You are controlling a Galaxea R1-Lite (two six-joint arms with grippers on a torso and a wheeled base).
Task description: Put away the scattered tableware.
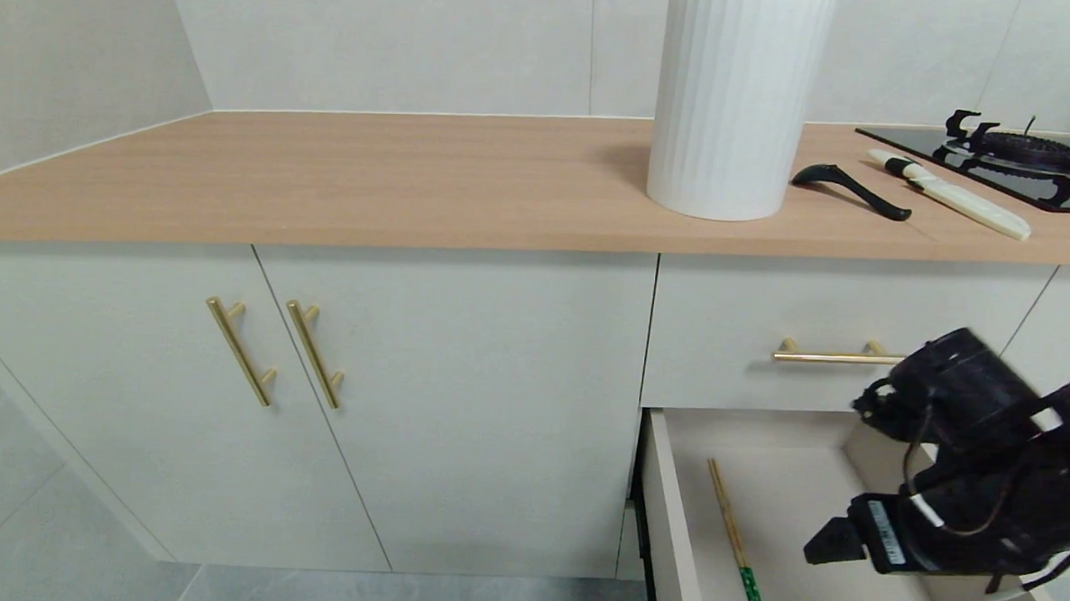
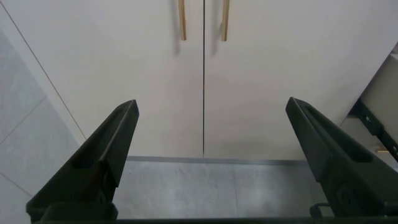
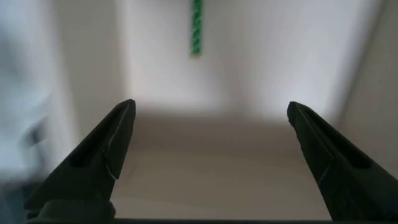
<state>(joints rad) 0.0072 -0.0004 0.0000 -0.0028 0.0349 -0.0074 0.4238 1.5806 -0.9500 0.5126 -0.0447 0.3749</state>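
A pair of wooden chopsticks [image 1: 739, 549] with green ends lies in the open lower drawer [image 1: 666, 514], along its left side. My right gripper [image 1: 836, 541] hovers over the drawer's right half, open and holding nothing. In the right wrist view the right gripper [image 3: 205, 155] points into the drawer, with the green chopstick end [image 3: 196, 28] beyond the fingers. On the counter lie a black-handled utensil [image 1: 851, 190] and a white knife [image 1: 950, 194]. My left gripper [image 2: 208, 155] is open and empty, low in front of the cabinet doors [image 2: 261, 81].
A tall white ribbed container [image 1: 733, 101] stands on the wooden counter [image 1: 369, 176], left of the utensils. A black gas hob [image 1: 1020, 155] sits at the far right. A shut drawer with a brass handle [image 1: 835, 355] is above the open one. Grey floor [image 2: 205, 186] lies below.
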